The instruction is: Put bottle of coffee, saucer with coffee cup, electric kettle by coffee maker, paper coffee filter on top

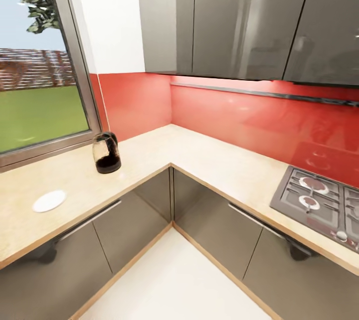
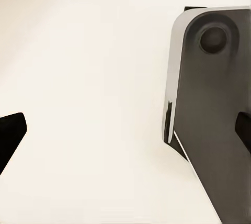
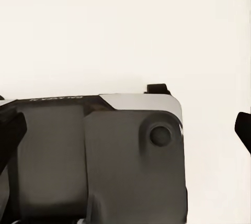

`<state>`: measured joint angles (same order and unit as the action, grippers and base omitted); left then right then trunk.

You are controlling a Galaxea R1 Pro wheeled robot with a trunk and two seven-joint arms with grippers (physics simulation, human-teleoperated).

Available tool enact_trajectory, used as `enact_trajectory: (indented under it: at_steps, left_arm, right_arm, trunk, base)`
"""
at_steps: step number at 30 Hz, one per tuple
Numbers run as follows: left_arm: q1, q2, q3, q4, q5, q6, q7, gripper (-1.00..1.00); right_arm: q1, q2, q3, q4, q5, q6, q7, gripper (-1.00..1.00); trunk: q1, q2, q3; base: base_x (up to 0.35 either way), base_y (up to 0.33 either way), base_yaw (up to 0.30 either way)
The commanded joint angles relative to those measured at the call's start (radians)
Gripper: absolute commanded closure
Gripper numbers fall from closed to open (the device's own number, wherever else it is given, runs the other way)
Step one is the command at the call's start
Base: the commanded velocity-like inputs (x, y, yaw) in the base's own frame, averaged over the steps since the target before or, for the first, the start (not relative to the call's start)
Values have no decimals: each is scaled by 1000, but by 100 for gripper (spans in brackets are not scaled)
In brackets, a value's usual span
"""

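The electric kettle [image 1: 106, 153], a clear glass pot with a black lid and dark liquid in its base, stands on the pale countertop [image 1: 199, 153] near the window corner. The white saucer [image 1: 49, 201] lies flat on the same counter, further left and nearer the front edge. In the left wrist view, my left gripper [image 2: 125, 132] is open, its dark fingertips [image 2: 11, 135] far apart over pale floor beside a grey part of the robot's body [image 2: 214, 119]. My right gripper [image 3: 125, 132] is also open, over the robot's grey body [image 3: 104, 161].
A gas hob [image 1: 319, 205] is set into the counter at the right. Glossy grey wall cabinets [image 1: 234, 16] hang over the red backsplash [image 1: 224, 110]. A window [image 1: 40, 85] sits behind the left run. Base cabinets [image 1: 149, 220] enclose a white floor corner [image 1: 174, 280].
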<state>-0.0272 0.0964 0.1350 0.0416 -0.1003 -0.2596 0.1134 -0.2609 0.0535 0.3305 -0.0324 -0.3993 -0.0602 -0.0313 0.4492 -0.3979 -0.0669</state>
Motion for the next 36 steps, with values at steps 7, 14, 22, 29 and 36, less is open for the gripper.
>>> enact_trajectory:
  at_steps: [7,14,22,29,36]
  left_arm:
    - [-2,0,9,4,-10,-9,5,-100]
    - [-2,0,9,4,-10,-9,5,-100]
    - [-3,0,9,4,-10,-9,5,-100]
    - [-2,0,9,4,-10,-9,5,-100]
    - [-2,0,9,4,-10,-9,5,-100]
  right_arm:
    - [0,0,8,0,-9,-3,-3,-100]
    - [-1,0,8,0,-9,-3,-4,-100]
    - [-1,0,8,0,-9,-3,-4,-100]
    - [0,0,8,0,-9,-3,-4,-100]
    - [-1,0,8,0,-9,-3,-3,-100]
  trunk:
    - [1,-2,-7]
    - [1,-2,-11]
    - [1,-2,-17]
    - [1,-2,-21]
    - [1,-2,-26]
  base:
    - [118,-223,276]
    - [12,-19,276]
    - [0,0,276]
    - [0,0,276]
    - [0,0,276]
